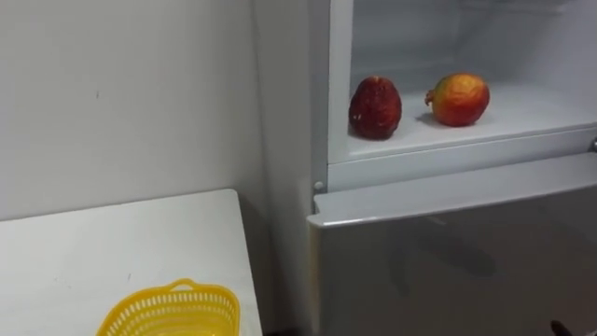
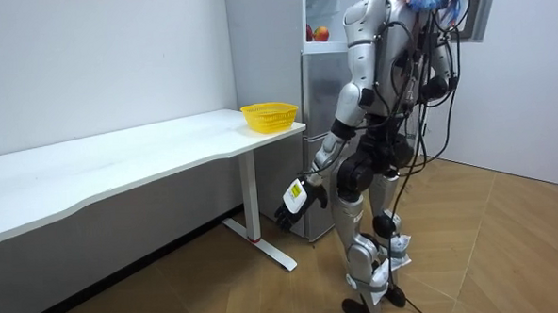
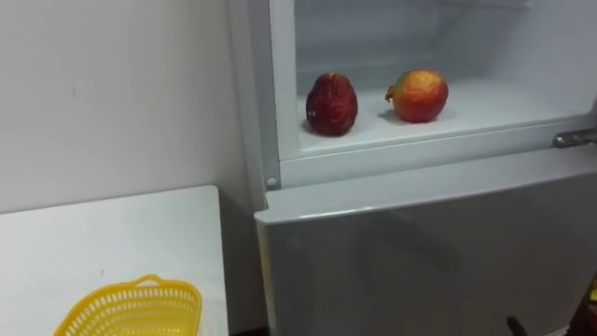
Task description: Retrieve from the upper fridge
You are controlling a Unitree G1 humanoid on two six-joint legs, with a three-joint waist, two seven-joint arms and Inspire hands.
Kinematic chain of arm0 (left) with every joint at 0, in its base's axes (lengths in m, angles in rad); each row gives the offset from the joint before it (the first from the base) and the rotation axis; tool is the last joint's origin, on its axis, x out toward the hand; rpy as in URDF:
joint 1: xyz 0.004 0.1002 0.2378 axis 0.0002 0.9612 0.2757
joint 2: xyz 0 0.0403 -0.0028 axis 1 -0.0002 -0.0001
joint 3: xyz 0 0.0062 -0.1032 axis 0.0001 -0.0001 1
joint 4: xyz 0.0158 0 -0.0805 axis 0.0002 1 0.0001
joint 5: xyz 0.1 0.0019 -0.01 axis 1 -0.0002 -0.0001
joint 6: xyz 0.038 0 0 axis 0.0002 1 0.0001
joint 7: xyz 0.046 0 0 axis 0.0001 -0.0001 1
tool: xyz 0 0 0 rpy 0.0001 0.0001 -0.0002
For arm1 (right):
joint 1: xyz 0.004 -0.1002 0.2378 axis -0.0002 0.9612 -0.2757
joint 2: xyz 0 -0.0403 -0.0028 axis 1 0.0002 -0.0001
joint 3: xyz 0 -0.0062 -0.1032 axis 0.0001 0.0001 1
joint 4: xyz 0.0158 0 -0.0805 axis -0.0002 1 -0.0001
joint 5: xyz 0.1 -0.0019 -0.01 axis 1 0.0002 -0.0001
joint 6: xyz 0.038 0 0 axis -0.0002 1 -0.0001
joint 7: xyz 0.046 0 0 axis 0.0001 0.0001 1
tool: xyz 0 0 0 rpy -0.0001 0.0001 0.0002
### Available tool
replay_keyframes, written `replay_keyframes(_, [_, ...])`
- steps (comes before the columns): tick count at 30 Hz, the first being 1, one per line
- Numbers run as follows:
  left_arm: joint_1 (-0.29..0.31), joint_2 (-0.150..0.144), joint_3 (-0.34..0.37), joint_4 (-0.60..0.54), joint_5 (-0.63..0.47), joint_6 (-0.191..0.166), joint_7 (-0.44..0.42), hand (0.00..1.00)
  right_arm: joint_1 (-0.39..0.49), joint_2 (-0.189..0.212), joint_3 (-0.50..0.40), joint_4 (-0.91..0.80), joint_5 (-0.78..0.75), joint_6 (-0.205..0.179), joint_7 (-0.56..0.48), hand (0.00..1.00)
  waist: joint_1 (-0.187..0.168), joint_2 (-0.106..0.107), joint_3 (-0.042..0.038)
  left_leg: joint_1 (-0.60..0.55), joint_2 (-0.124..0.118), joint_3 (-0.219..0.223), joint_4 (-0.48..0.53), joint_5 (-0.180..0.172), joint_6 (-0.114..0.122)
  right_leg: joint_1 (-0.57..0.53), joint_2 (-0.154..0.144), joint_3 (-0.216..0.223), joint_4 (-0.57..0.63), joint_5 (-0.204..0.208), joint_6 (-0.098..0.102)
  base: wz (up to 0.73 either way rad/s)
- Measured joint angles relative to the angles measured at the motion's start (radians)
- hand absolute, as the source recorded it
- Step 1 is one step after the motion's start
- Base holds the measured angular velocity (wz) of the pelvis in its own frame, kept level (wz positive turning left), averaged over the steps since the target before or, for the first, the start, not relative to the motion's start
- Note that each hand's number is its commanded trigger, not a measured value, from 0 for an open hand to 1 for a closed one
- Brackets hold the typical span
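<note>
Red fruit [image 1: 375, 107] and orange fruit [image 1: 459, 99] lie untouched on the fridge shelf [image 1: 522, 119], one o'clock; left hand [image 2: 297, 198] hangs empty, fingers [image 2: 283, 216] slack.

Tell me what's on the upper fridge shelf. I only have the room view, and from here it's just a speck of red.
Observer: Two fruits, a dark red fruit on the left and an orange-red fruit to its right.
Operator: Are they touching?
Observer: No, they sit apart on the white shelf, with bare shelf between them.
Operator: And the lower door?
Observer: The lower door is shut, just beneath that shelf.
</note>
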Motion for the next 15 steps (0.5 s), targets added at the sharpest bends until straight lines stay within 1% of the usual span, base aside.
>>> replay_keyframes(2, [-0.005, 0.005, -0.028, 0.001, 0.000, -0.010, -0.004, 0.00, -0.002, -0.002, -0.001, -0.052, 0.006, -0.009, -0.009, 0.00, -0.002, 0.002, 0.0001, -0.001, 0.000, 0.001, 0.000, 0.000, 0.000, -0.002, 0.001, 0.001, 0.000, 0.002, 0.000, 0.00])
replay_keyframes(3, [-0.003, 0.006, -0.039, 0.012, 0.000, -0.018, -0.008, 0.00, -0.007, -0.002, -0.003, -0.088, 0.004, -0.019, -0.014, 0.00, -0.011, 0.006, 0.0005, -0.003, 0.000, 0.000, 0.000, 0.000, 0.000, -0.003, 0.001, 0.000, 0.000, 0.002, 0.000, 0.00])
replay_keyframes(4, [0.000, 0.006, -0.043, 0.025, 0.000, -0.021, -0.008, 0.00, -0.011, -0.002, -0.003, -0.109, 0.003, -0.021, -0.017, 0.00, -0.013, 0.004, 0.0008, -0.003, 0.001, 0.000, 0.000, 0.000, 0.000, -0.003, 0.001, 0.001, 0.000, 0.002, 0.000, 0.00])
replay_keyframes(5, [-0.010, 0.006, -0.049, 0.055, 0.002, -0.024, -0.008, 0.00, -0.025, -0.002, -0.002, -0.146, 0.003, -0.026, -0.028, 0.00, -0.016, 0.007, 0.0003, -0.002, 0.001, 0.000, 0.001, 0.000, 0.000, -0.003, 0.002, 0.002, 0.002, 0.002, -0.001, 0.00])
replay_keyframes(6, [-0.017, 0.011, -0.066, 0.085, 0.001, -0.024, -0.008, 0.00, -0.040, -0.003, -0.003, -0.175, 0.002, -0.042, -0.045, 0.00, -0.020, 0.009, 0.0005, 0.000, 0.002, 0.000, 0.002, 0.000, 0.000, -0.001, 0.003, 0.002, 0.002, 0.003, -0.001, 0.00])
replay_keyframes(7, [-0.016, 0.018, -0.080, 0.091, 0.002, -0.024, -0.010, 0.00, -0.051, -0.006, -0.003, -0.202, -0.002, -0.055, -0.058, 0.00, -0.020, 0.009, 0.0005, 0.000, 0.002, 0.000, 0.004, 0.000, 0.000, 0.000, 0.004, 0.001, 0.002, 0.003, -0.002, 0.00])
replay_keyframes(9, [-0.014, 0.030, -0.095, 0.091, 0.005, -0.025, -0.027, 0.00, -0.062, -0.013, -0.002, -0.245, -0.003, -0.063, -0.073, 0.00, -0.020, 0.009, 0.0011, -0.001, 0.003, 0.000, 0.005, 0.000, 0.000, -0.001, 0.004, 0.000, 0.002, 0.004, -0.003, 0.00])
replay_keyframes(10, [-0.011, 0.036, -0.099, 0.091, 0.007, -0.025, -0.036, 0.00, -0.068, -0.026, -0.003, -0.264, -0.006, -0.068, -0.082, 0.00, -0.017, 0.010, 0.0007, 0.000, 0.003, 0.000, 0.005, 0.000, 0.000, -0.001, 0.003, -0.002, 0.003, 0.004, -0.003, 0.00])
replay_keyframes(13, [0.002, 0.041, -0.099, 0.093, 0.013, -0.019, -0.051, 0.00, -0.069, -0.048, -0.003, -0.299, -0.018, -0.079, -0.118, 0.00, -0.013, 0.008, 0.0010, 0.000, 0.002, -0.001, 0.005, 0.000, 0.000, -0.001, 0.002, -0.005, 0.008, 0.004, -0.003, 0.00])
replay_keyframes(15, [-0.004, 0.041, -0.099, 0.103, 0.014, -0.012, -0.056, 0.00, -0.078, -0.056, -0.002, -0.307, -0.056, -0.080, -0.145, 0.00, -0.011, 0.005, 0.0011, 0.000, 0.003, -0.002, 0.004, 0.000, 0.000, -0.004, 0.002, -0.007, 0.014, 0.004, -0.003, 0.00])
